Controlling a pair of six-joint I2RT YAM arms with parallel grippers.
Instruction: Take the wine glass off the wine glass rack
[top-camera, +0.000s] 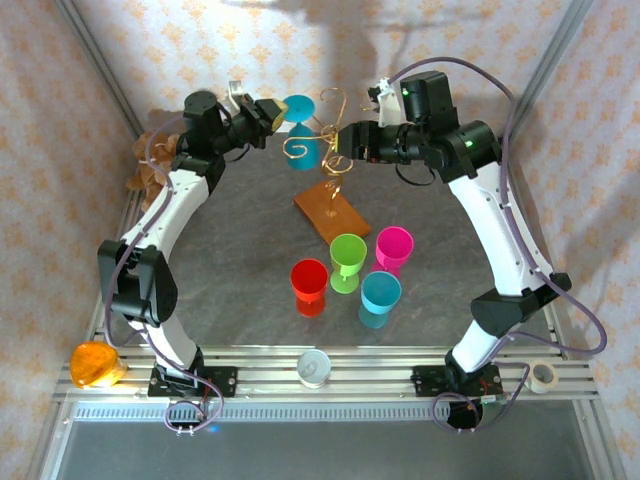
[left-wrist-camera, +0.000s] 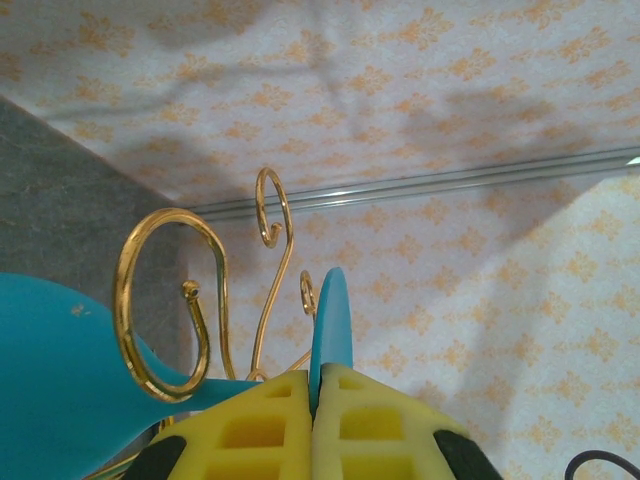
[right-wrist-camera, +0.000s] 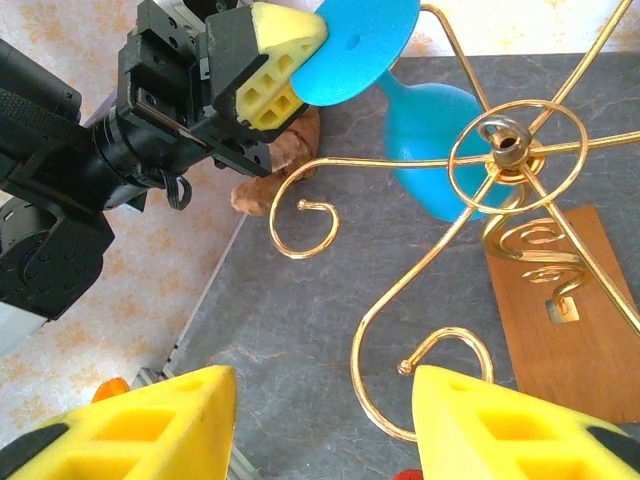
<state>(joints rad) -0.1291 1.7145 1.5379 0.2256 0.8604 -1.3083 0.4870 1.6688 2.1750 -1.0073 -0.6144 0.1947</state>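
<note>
A blue wine glass (top-camera: 303, 150) hangs upside down on the gold wire wine glass rack (top-camera: 335, 140), which stands on a brown wooden base (top-camera: 333, 213). My left gripper (top-camera: 268, 112) is shut on the glass's round foot (left-wrist-camera: 330, 315), the disc pinched edge-on between the yellow pads (left-wrist-camera: 262, 425). A gold loop (left-wrist-camera: 150, 300) curls around the stem next to the bowl (left-wrist-camera: 55, 390). My right gripper (right-wrist-camera: 325, 400) hovers open above the rack's hub (right-wrist-camera: 505, 150), with one curled arm (right-wrist-camera: 420, 400) between its fingers and nothing held. The foot (right-wrist-camera: 360, 45) and the left gripper's pads (right-wrist-camera: 275, 65) sit at top left there.
In front of the rack stand a red cup (top-camera: 309, 285), a green one (top-camera: 347, 260), a pink one (top-camera: 393, 248) and a blue one (top-camera: 379, 298). A brown object (top-camera: 150, 165) lies at the back left. A white roll (top-camera: 314, 367), an orange object (top-camera: 95, 365) and a tape roll (top-camera: 543, 376) rest on the near rail.
</note>
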